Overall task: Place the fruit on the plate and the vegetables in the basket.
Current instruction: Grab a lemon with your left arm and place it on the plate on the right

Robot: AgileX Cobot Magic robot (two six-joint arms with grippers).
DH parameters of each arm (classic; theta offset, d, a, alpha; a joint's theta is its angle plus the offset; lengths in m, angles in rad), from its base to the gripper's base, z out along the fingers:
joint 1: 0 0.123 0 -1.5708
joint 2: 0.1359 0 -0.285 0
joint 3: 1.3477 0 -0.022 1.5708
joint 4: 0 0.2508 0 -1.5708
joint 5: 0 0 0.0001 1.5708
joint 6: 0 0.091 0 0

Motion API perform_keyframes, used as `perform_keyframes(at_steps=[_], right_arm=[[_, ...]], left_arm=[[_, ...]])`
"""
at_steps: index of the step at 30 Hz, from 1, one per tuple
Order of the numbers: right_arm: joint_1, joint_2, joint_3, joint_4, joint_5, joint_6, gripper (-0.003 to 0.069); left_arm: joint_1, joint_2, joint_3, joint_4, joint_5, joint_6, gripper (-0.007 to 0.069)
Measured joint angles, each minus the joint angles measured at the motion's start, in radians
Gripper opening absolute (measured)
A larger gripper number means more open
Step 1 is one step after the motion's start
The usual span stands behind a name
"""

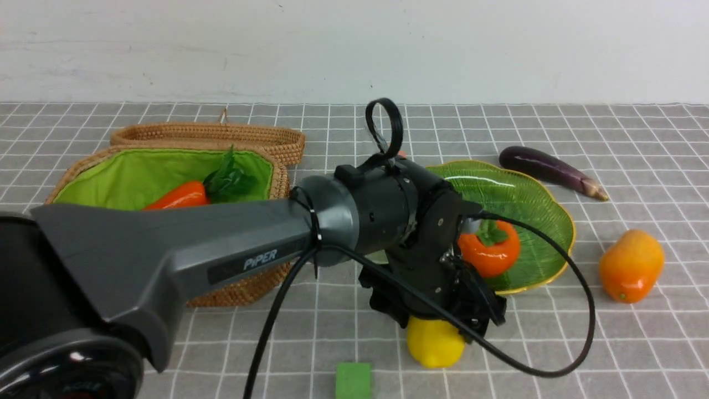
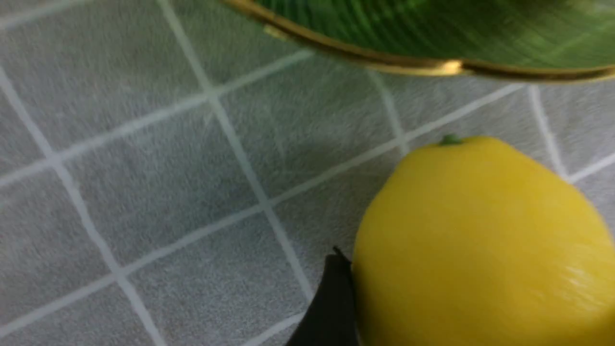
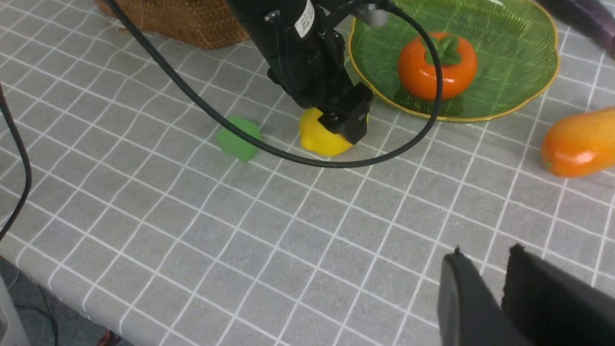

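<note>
A yellow lemon (image 1: pixel 435 343) (image 2: pixel 480 240) (image 3: pixel 319 139) lies on the cloth just before the green plate (image 1: pixel 532 188) (image 3: pixel 504 62). My left gripper (image 1: pixel 440 318) (image 2: pixel 480 307) (image 3: pixel 343 122) is open and down over the lemon, one finger (image 2: pixel 331 298) at its side; the other finger is out of frame. A round orange fruit (image 1: pixel 490 249) (image 3: pixel 437 65) sits on the plate. The mango (image 1: pixel 631 266) (image 3: pixel 579 144) lies right of the plate and the eggplant (image 1: pixel 548 169) behind it. A carrot (image 1: pixel 180 197) lies in the basket (image 1: pixel 238 291). My right gripper (image 3: pixel 483 252) hovers empty, fingers slightly apart.
The basket's woven lid (image 1: pixel 210 136) leans behind the basket. A small green cube (image 1: pixel 353 380) (image 3: pixel 239 139) sits left of the lemon near the front edge. The left arm's black cable (image 1: pixel 554 371) loops across the cloth in front of the plate.
</note>
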Motion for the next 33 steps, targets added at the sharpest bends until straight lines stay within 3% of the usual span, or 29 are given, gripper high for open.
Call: perform_keyframes(at_steps=[4,6,13,19,23,28,33], right_arm=[[0.0,0.0,0.007,0.004,0.0,0.0,0.0143],[0.0,0.0,0.01,0.005,0.0,0.0,0.0141],[0.0,0.0,0.011,0.005,-0.001,0.0,0.0137],[0.0,0.0,0.012,0.005,-0.023,0.0,0.0136],[0.0,0.0,0.012,0.006,-0.04,0.0,0.0136],[0.0,0.0,0.012,0.012,-0.063,0.0,0.0139],[0.0,0.0,0.012,0.019,-0.077,0.0,0.0139]], left_arm=[[0.0,0.022,0.0,0.016,0.042,-0.016,0.0622],[0.0,0.025,0.0,0.041,0.075,-0.019,0.056],[-0.003,0.0,-0.07,0.082,0.254,0.007,0.0555],[-0.012,-0.096,-0.228,0.11,0.305,0.052,0.0555],[0.017,-0.092,-0.3,0.149,0.25,0.082,0.0555],[0.094,0.028,-0.309,0.143,0.022,0.163,0.0555],[0.109,0.095,-0.308,0.145,-0.096,0.177,0.0566]])
